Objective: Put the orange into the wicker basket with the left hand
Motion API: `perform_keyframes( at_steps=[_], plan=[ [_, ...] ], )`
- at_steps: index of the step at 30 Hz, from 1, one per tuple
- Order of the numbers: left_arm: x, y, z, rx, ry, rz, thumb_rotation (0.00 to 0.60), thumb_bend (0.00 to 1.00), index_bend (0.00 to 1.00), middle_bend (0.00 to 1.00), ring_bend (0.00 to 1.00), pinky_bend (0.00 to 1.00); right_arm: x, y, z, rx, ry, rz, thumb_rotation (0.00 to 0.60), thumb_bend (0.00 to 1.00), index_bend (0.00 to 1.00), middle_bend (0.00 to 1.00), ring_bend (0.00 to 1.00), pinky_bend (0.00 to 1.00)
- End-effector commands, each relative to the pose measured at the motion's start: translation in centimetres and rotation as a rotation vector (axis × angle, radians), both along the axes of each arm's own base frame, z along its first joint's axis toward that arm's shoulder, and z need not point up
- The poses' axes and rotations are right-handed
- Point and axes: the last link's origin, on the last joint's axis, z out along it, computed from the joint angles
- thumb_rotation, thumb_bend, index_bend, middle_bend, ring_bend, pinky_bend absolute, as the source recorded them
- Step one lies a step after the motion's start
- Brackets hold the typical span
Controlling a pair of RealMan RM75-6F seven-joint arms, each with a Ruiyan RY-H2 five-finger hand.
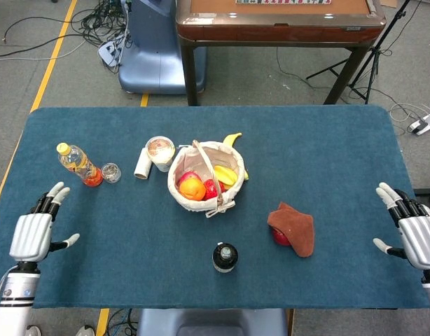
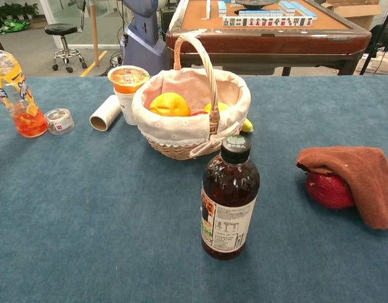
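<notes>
The orange (image 1: 192,188) (image 2: 170,104) lies inside the wicker basket (image 1: 230,199) (image 2: 181,140), near its left wall, beside a red fruit and a banana. My left hand (image 1: 34,234) hovers at the table's left front edge, far from the basket, fingers spread and holding nothing. At the right edge of the table my right hand (image 1: 416,236) is also open and empty. Neither hand shows in the chest view.
A dark bottle (image 1: 225,257) (image 2: 229,199) stands in front of the basket. A brown cloth (image 1: 295,228) (image 2: 358,173) covers a red fruit on the right. An orange-drink bottle (image 1: 78,164), a small jar (image 1: 111,172), a paper roll (image 1: 141,166) and a cup (image 1: 160,151) stand to the basket's left.
</notes>
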Motion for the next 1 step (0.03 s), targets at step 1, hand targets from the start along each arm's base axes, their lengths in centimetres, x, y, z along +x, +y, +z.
perform_keyframes(
  at_steps=[1],
  plan=[
    [-1.08, -1.01, 0.50, 0.026, 0.004, 0.031, 0.600, 0.09, 0.14, 0.07, 0.13, 0.34, 0.01, -0.01, -0.16, 0.005, -0.010, 0.003, 0.600, 0.00, 0.04, 0.10, 0.08, 0.23]
  ],
)
